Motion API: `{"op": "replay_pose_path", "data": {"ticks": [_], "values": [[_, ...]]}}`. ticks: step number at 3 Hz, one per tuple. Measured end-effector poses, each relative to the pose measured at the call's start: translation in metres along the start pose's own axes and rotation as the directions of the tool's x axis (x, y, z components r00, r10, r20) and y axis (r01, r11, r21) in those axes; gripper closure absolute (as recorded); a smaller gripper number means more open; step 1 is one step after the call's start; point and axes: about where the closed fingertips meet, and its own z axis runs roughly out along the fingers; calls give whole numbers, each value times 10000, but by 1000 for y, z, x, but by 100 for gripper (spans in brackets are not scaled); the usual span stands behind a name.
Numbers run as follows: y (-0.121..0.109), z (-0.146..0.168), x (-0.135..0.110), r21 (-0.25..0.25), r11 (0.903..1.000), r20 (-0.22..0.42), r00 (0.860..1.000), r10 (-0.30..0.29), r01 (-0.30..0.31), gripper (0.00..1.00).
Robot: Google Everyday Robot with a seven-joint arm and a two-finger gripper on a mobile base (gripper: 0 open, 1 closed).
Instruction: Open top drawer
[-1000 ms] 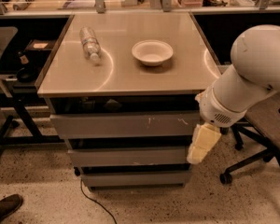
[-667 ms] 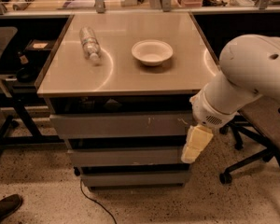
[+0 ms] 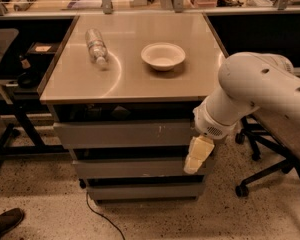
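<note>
The top drawer is the widest grey front, just under the tabletop, with small white scuffs near its middle; it sits flush and shut. Two narrower grey drawers lie below it. My gripper hangs from the white arm in front of the drawers' right end, its cream tip pointing down over the right edge of the second drawer. It holds nothing that I can see.
A beige tabletop carries a lying clear plastic bottle and a white bowl. An office chair base stands at the right. A black desk frame is at the left, a shoe at the bottom left.
My arm and gripper have moved left, in toward the right end of the drawer fronts. The drawers, bottle and bowl have not moved.
</note>
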Motion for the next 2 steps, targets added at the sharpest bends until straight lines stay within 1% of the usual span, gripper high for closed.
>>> {"op": "replay_pose_path", "data": {"ticks": [2], "values": [[-12,33,-6,-182,9997,184,9997,-139,142,0]]}}
